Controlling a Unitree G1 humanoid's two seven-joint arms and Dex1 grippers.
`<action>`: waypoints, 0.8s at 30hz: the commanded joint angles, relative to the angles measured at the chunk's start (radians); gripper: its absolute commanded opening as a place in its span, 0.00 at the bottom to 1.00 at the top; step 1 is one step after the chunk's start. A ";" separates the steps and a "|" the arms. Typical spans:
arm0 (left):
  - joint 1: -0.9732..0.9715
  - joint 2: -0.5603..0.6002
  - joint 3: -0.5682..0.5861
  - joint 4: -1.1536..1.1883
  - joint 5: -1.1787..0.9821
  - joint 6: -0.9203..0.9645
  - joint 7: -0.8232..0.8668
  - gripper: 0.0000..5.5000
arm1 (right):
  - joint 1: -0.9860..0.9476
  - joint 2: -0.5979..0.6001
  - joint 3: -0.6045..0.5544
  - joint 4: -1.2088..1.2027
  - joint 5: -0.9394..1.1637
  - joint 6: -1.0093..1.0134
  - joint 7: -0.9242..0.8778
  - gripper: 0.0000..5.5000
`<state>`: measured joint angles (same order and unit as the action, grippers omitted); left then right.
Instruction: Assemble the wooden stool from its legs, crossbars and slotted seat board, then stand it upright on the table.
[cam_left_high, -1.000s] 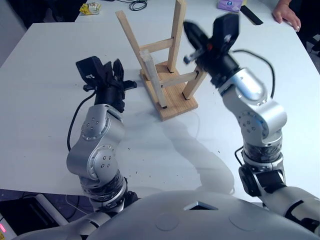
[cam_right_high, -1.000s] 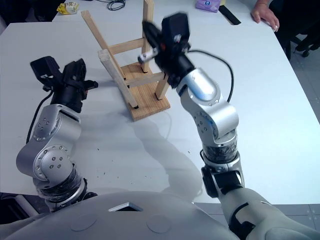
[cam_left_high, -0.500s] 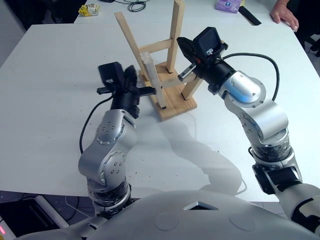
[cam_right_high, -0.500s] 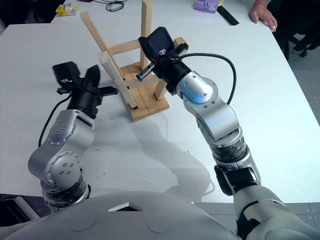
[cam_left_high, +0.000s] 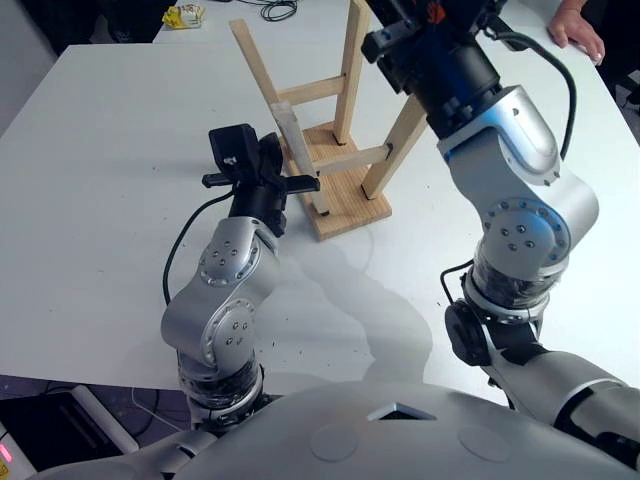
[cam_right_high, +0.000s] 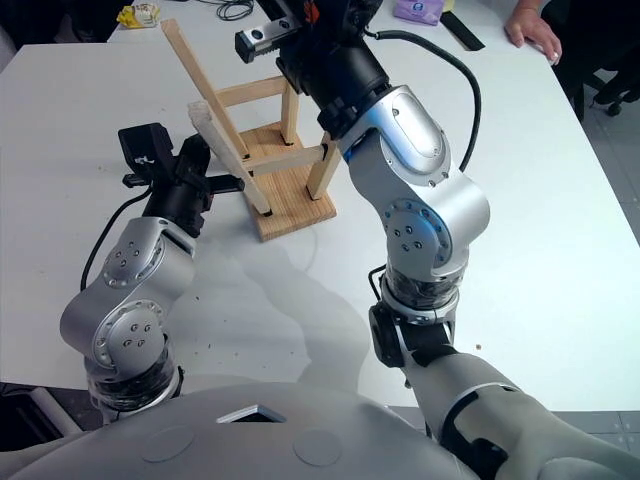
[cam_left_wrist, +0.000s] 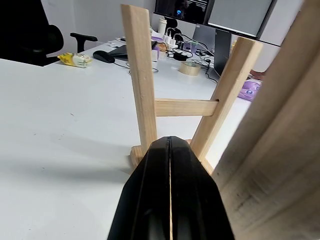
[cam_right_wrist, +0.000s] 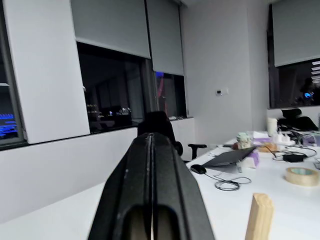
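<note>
Stool (cam_left_high: 335, 150), wooden: to its left, the left tool (cam_left_wrist: 170, 144) is held fully shut and empty, just beside the near leg (cam_left_high: 302, 165). The stool is set inverted mid-table (cam_left_high: 100, 150), seat board (cam_left_high: 352, 208) down, legs upward. The right tool (cam_right_wrist: 150, 140), shut and empty, is held high over the right-hand legs.

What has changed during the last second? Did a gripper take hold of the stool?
The left gripper moved in from the robot's left to beside the near leg of the stool, shut, holding nothing. The right gripper dipped toward the crossbars, then rose above the stool, also shut. The stool stayed upside down in place.
</note>
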<state>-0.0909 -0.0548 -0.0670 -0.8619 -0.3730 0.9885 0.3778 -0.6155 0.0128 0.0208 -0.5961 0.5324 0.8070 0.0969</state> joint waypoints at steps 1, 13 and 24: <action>0.012 -0.081 -0.011 -0.014 0.009 -0.008 0.021 0.01 | 0.123 -0.079 0.083 -0.006 -0.028 0.089 0.006 0.00; -0.003 -0.072 -0.024 -0.027 0.007 -0.001 0.024 0.01 | 0.260 -0.249 0.340 0.066 -0.138 0.291 0.060 0.00; 0.008 -0.068 -0.031 -0.021 0.014 -0.007 0.024 0.01 | 0.103 -0.049 0.136 0.029 -0.116 0.192 0.009 0.00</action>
<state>-0.0861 -0.0542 -0.0884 -0.8793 -0.3646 0.9827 0.3965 -0.5074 -0.0532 0.1554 -0.5814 0.4118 1.0120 0.1034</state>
